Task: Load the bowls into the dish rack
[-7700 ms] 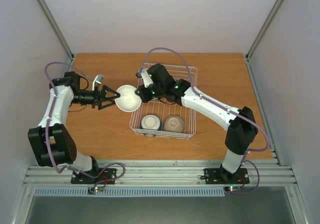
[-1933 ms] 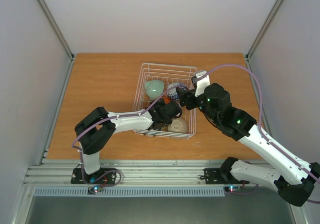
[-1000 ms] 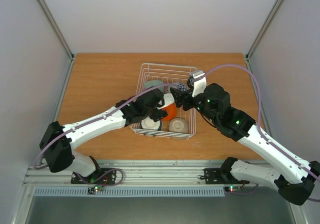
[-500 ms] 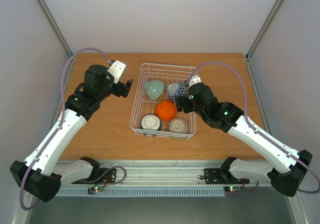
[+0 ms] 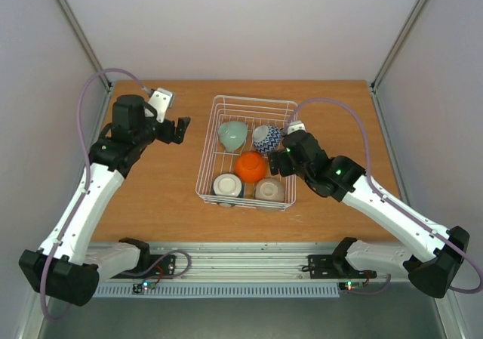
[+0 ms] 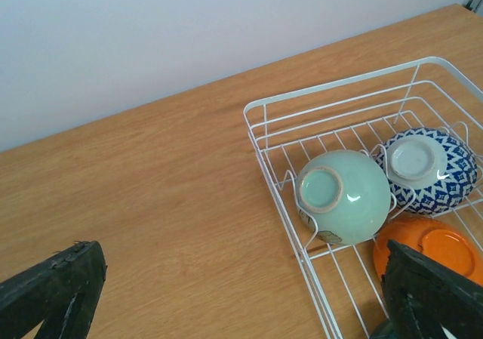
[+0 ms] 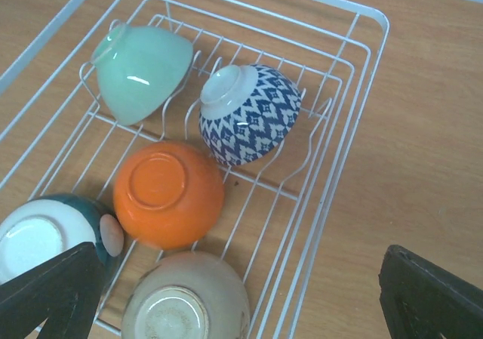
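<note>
1. The dish rack [image 5: 255,98] stood on the table [image 5: 151,195], about midway across it.
2. In the rack's far row, the far-left bowl [image 5: 232,135] lay just beside the far-right bowl [image 5: 266,137].
3. The middle bowl [image 5: 250,166] sat before those two (between the rows).
4. Nearest the arms lay the near-left bowl [image 5: 227,186] and the near-right bowl [image 5: 269,189].
5. The left gripper [image 5: 179,130] hung left of the rack, apart from it.

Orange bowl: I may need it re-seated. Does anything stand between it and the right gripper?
Nothing visible does. The open right gripper hangs just right of the orange bowl, which lies upside down in the rack.
</note>
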`<control>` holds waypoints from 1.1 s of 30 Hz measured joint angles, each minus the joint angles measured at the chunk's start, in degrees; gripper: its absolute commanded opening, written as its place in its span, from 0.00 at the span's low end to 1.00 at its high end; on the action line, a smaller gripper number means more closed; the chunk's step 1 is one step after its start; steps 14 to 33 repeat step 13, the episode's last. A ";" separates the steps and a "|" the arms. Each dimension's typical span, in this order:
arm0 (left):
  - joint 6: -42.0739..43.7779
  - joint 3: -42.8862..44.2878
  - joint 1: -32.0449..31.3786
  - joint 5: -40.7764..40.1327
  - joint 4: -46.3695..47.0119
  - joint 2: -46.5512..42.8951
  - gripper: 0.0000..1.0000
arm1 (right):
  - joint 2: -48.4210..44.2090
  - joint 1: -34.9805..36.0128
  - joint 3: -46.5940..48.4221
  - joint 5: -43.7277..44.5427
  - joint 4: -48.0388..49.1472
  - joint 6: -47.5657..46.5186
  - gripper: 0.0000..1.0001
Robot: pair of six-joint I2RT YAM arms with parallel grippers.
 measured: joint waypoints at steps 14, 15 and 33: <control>-1.18 0.00 1.07 2.12 -0.07 0.02 0.99 | -0.31 -0.02 -1.55 1.01 0.31 0.24 0.99; -1.18 0.00 1.07 2.12 -0.07 0.02 0.99 | -0.31 -0.02 -1.55 1.01 0.31 0.24 0.99; -1.18 0.00 1.07 2.12 -0.07 0.02 0.99 | -0.31 -0.02 -1.55 1.01 0.31 0.24 0.99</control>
